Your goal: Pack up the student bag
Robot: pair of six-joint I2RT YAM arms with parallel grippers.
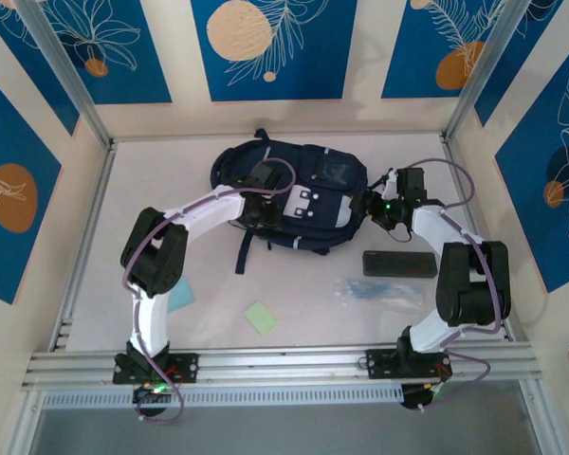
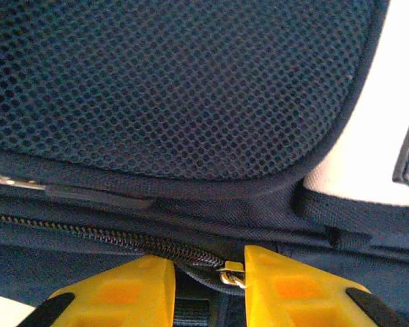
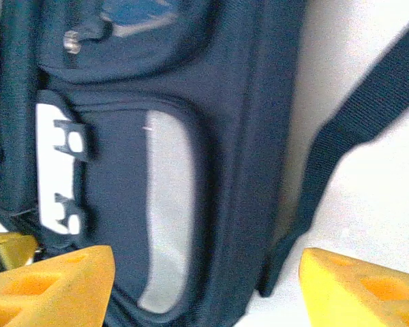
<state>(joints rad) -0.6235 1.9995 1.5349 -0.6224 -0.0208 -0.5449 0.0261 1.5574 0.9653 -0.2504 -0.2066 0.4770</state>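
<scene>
The student bag (image 1: pixel 308 180), navy with grey patches, lies flat at the back middle of the table. My left gripper (image 1: pixel 262 206) is down on its near left side. In the left wrist view the yellow fingers (image 2: pixel 123 289) stand a little apart, open (image 2: pixel 210 262), over the closed zipper (image 2: pixel 88 235). The metal zipper pull (image 2: pixel 233 275) lies in the gap against the right finger. My right gripper (image 1: pixel 372 203) is at the bag's right end. It is wide open (image 3: pixel 208 262) and straddles the bag's side seam (image 3: pixel 245 136) and a dark strap (image 3: pixel 354 122).
A black rectangular case (image 1: pixel 398 263) lies right of the bag. A clear packet with blue items (image 1: pixel 375 289) sits nearer me. A green note (image 1: pixel 261 317) and a pale blue note (image 1: pixel 180 296) lie near the front. A loose strap (image 1: pixel 244 248) trails toward me.
</scene>
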